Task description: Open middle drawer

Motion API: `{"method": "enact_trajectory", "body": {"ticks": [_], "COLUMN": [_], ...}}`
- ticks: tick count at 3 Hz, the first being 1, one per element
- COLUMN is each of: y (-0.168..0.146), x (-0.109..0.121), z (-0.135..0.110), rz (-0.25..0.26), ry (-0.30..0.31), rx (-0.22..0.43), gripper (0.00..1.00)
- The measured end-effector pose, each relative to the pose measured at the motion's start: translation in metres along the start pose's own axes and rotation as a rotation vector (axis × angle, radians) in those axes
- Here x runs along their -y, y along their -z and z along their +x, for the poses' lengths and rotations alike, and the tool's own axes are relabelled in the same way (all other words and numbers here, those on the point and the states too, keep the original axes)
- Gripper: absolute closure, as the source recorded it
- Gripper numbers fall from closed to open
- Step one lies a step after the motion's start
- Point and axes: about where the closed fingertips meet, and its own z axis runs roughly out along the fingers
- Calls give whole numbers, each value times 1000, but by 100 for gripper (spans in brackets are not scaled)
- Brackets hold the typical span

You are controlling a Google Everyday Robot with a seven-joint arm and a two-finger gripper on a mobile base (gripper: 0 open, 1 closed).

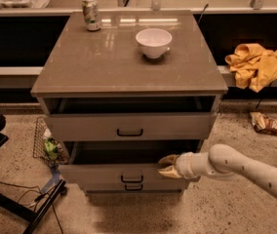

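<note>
The middle drawer [99, 173] is the second of three in a grey-beige cabinet. It is pulled out, its flat front with a small black bar handle [131, 179] standing forward of the top drawer, with a dark gap above it. My gripper [168, 165] comes in from the right on a white arm. Its tan fingers sit at the top edge of the middle drawer's front, right of the handle. The third drawer [133, 187] shows just below.
The top drawer [128, 126] is also slightly open. A white bowl [153, 42] and a can [90, 13] stand on the cabinet top [104, 62]. A yellow cloth [255, 65] lies on a ledge at right. A wire basket [46, 143] and a black stand leg [41, 211] are at left.
</note>
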Motion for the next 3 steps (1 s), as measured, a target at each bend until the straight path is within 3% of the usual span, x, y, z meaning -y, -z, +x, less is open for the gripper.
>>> {"method": "enact_trajectory", "body": {"ticks": [1,2,3], "y": [16,16,22], "x": [-18,-18,-30], "z": [6,6,14], "rz": [6,5,-34], "ry": [-25,-25,-58], "rx": [17,17,4], "gripper": [100,100,100]}}
